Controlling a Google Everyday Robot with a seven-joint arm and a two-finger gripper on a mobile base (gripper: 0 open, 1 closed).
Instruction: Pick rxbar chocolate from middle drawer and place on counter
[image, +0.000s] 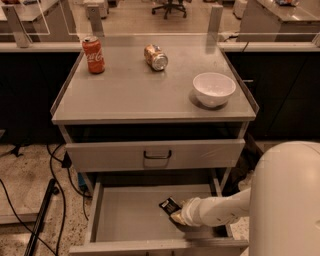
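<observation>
A: Gripper located?
B: The gripper (177, 217) is seen low inside the pulled-out middle drawer (125, 220), right of centre.
A: Grasp state?
B: Just shut, likely holding the bar. It is seen right at the rxbar chocolate (168, 204), which is laid on the drawer floor.
A: Counter (140, 95)?
B: An upright red can (93, 54), a tipped tan can (156, 57) and a white bowl (214, 89) are found on it.

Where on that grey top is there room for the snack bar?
The counter is bare along its front, from the left lip to the white bowl, and in the centre before the red can and tipped tan can. The back and right are fuller. In the middle drawer, the gripper is by the rxbar chocolate, right side.
</observation>
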